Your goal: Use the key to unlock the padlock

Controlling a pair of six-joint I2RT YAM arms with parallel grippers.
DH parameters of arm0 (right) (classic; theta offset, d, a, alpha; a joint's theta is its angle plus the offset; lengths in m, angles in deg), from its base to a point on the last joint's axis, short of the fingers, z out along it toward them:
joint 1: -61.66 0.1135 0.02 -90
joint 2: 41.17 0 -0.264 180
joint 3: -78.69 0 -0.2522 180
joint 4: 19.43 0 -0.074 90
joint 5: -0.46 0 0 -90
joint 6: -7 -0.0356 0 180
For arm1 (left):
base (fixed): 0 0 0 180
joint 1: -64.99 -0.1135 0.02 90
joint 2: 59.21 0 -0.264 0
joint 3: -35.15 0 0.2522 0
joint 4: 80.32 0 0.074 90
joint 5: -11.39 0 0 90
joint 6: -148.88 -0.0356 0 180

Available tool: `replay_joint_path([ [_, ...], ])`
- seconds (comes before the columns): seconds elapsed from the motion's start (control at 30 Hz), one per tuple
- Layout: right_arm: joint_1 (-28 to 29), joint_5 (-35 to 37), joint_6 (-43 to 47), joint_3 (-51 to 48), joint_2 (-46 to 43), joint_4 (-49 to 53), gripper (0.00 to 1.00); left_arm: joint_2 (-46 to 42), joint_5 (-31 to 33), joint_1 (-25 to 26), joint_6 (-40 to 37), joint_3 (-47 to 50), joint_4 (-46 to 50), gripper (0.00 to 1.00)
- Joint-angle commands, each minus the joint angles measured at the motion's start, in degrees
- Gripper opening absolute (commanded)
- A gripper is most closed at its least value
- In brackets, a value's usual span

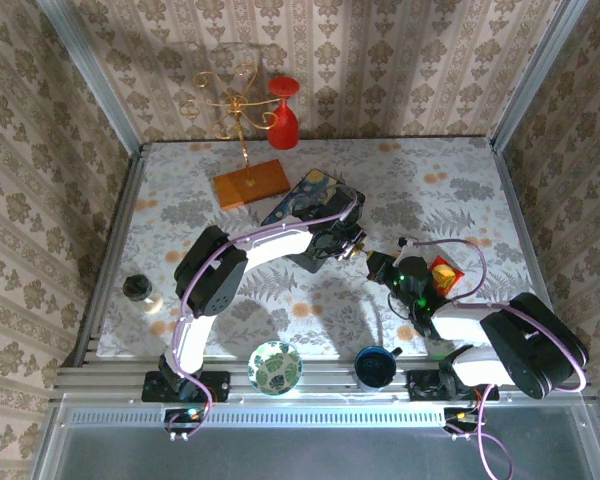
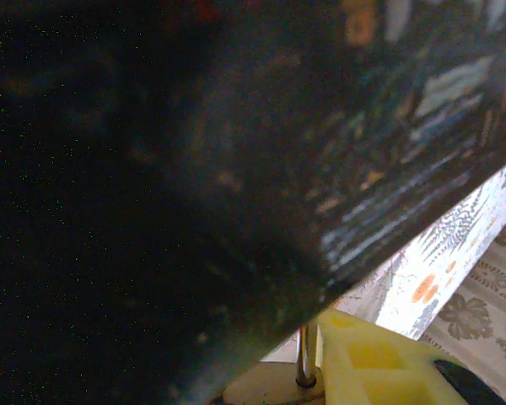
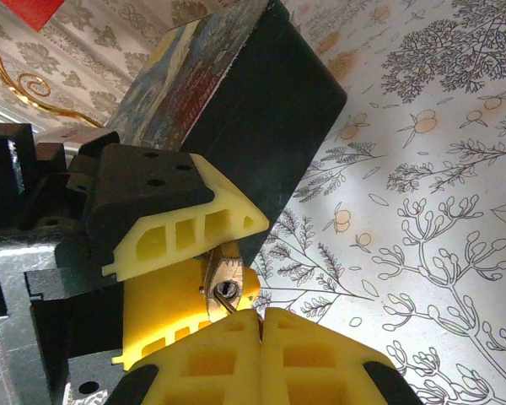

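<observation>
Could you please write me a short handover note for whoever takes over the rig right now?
Left gripper: fingers shut on the padlock, held right in front of the painted box, keyhole facing the right arm.
Right gripper: fingers shut, pinching the key, whose tip sits at the keyhole.
Done: both things are in hand and the key has been brought to the keyhole.
Left: seat the key fully if needed, turn it, free the shackle. Whether it has released yet cannot be told.
</observation>
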Motion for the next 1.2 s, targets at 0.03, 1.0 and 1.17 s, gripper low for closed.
replay_joint_path([
  [0.03,0.3,1.6,-0.6,0.5,-0.2,-1.1,0.0,1.6,-4.3,0.9,2.8,0.9,-2.7,0.12],
  [1.0,3.3,8.4,-1.8,2.3,1.3,-3.2,0.0,1.8,-4.6,1.2,3.1,0.7,-2.8,0.09],
  [1.17,3.3,9.6,-1.9,1.2,0.1,-3.5,0.0,1.7,-4.5,1.3,3.3,1.0,-3.1,0.09],
])
